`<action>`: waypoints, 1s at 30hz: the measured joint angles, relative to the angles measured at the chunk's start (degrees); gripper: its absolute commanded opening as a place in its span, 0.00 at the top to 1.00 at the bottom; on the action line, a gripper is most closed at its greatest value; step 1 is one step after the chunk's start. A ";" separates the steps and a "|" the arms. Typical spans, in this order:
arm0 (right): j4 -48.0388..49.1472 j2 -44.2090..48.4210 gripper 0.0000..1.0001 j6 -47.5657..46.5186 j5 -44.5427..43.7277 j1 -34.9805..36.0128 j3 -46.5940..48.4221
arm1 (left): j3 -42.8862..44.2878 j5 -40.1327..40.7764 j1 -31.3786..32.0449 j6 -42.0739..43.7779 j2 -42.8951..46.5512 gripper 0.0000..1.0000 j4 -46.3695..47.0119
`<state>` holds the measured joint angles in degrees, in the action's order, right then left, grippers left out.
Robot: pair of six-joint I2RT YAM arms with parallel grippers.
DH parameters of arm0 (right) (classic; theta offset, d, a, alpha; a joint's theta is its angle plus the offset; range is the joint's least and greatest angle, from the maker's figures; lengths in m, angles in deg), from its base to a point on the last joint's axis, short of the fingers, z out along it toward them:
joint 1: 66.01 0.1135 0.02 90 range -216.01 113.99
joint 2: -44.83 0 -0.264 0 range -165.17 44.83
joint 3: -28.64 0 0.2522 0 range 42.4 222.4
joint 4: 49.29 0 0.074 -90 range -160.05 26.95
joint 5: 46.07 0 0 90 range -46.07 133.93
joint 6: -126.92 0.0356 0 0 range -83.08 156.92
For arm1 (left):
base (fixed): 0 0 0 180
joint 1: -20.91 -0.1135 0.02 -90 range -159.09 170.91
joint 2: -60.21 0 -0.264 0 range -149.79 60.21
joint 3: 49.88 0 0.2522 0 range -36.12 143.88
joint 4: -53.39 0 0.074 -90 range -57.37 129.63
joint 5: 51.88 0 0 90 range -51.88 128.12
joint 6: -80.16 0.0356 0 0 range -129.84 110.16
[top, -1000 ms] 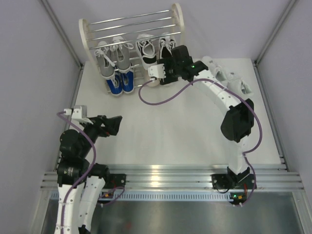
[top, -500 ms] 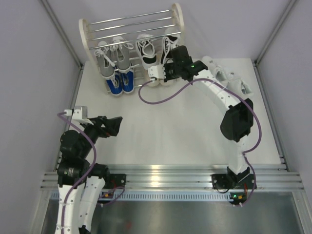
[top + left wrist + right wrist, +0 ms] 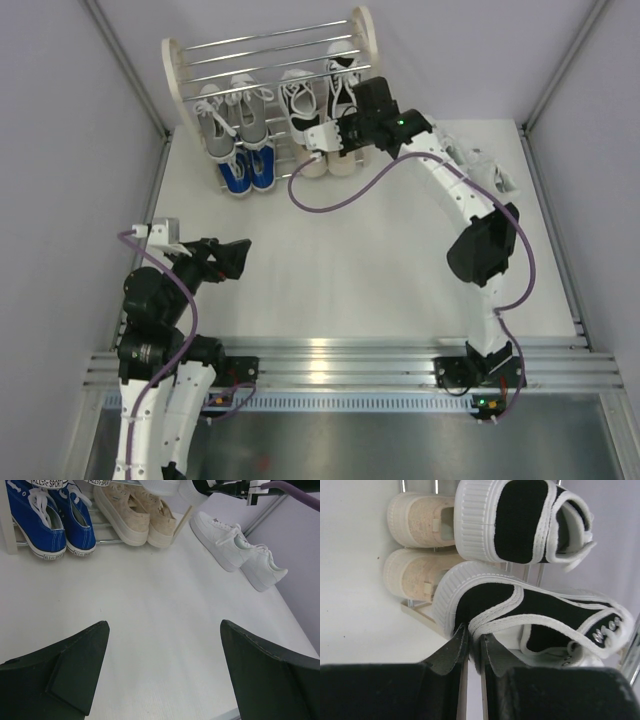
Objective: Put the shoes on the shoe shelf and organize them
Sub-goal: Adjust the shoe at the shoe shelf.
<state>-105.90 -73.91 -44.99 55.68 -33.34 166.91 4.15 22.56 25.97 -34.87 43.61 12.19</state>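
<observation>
Sitting heels-forward on a raised tier of the shoe shelf [image 3: 176, 70], the black-and-white shoes [image 3: 300, 100] fill its right half, side by side on the chrome rods. The right-hand shoe of the pair, as seen from overhead, has the rim of its heel pinched between the fingers of the right gripper [image 3: 474, 652]. The fingers are drawn almost together, with only the thin white-edged collar between them. The other shoe of the pair lies just beside it, untouched by the gripper.

The grey shoes [image 3: 235, 120] lie on the same tier to the left. The blue shoes [image 3: 47, 515] rest below them on the lowest rods, with white laces and blue heels pointing out over the table. The beige shoes [image 3: 417, 547] sit on the bottom tier under the black-and-white pair, close together, heels toward the right wrist camera.

The white shoes [image 3: 220, 542] lie on the table [image 3: 330, 260], well apart from the shelf near the right wall. In the overhead view the right arm partly hides them.

The right arm reaches from its base in a long arc across the table to the shelf. A purple cable [image 3: 330, 205] loops down from its wrist. The left gripper [image 3: 162, 675] hangs near its own base on the left side. Its fingers are spread wide and hold nothing, with bare table beneath them.
</observation>
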 measured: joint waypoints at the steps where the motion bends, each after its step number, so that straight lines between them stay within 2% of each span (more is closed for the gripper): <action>1: -0.46 -0.35 1.00 -1.05 -0.02 -0.11 1.40 | 0.00 0.00 0.00 0.00 0.00 0.02 0.00; 6: -3.26 -1.05 1.00 -5.18 -1.62 -0.50 4.96 | -0.02 0.00 0.00 0.00 0.00 0.02 0.00; 19: -3.30 -4.81 1.00 -15.91 -5.81 -1.33 5.84 | -0.44 0.00 0.00 0.11 0.68 0.02 0.00; 30: -2.01 -7.87 1.00 -17.46 -5.55 -1.36 9.57 | -0.46 -0.02 0.00 0.13 0.72 0.02 0.00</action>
<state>-107.91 -81.78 -62.46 50.13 -34.70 176.48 3.69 22.54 25.97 -34.74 44.33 12.19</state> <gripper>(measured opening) 0.101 0.983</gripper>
